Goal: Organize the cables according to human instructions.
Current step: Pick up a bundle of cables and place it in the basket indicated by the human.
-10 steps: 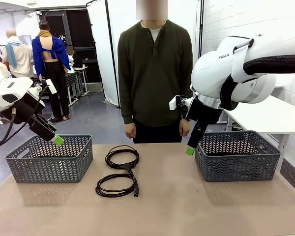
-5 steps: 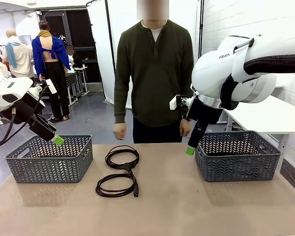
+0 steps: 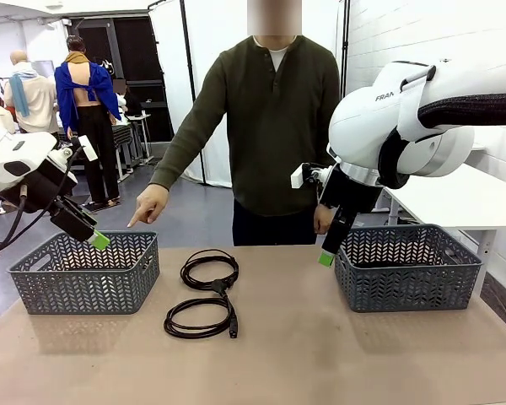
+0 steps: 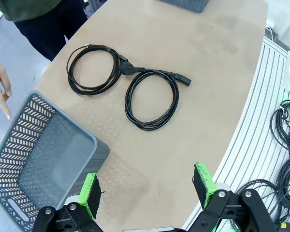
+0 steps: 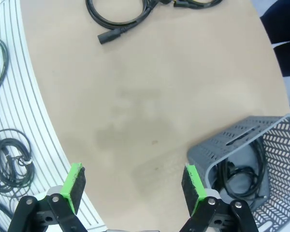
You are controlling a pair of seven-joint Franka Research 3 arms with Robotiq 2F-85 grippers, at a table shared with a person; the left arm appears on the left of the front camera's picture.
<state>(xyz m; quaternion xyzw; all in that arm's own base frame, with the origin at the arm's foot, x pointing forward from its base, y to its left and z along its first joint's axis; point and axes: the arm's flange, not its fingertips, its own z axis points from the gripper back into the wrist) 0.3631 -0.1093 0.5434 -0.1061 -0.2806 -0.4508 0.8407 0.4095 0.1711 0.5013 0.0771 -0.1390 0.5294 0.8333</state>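
Cables: a far coil [image 3: 220, 288] and a near coil [image 3: 230, 316] are laid touching at mid-surface [image 3: 320, 354]; a third cable [image 5: 241, 176] is seen inside the right basket [image 3: 407, 287].
Person [image 3: 274, 126]: an index finger [image 3: 135, 222] is pointed down towards the left basket [image 3: 84, 272].
Left hand [image 3: 99, 240]: released, nothing grasped, held above the left basket's rim.
Right hand [image 3: 325, 258]: released, nothing grasped, held just beside the right basket's left wall.
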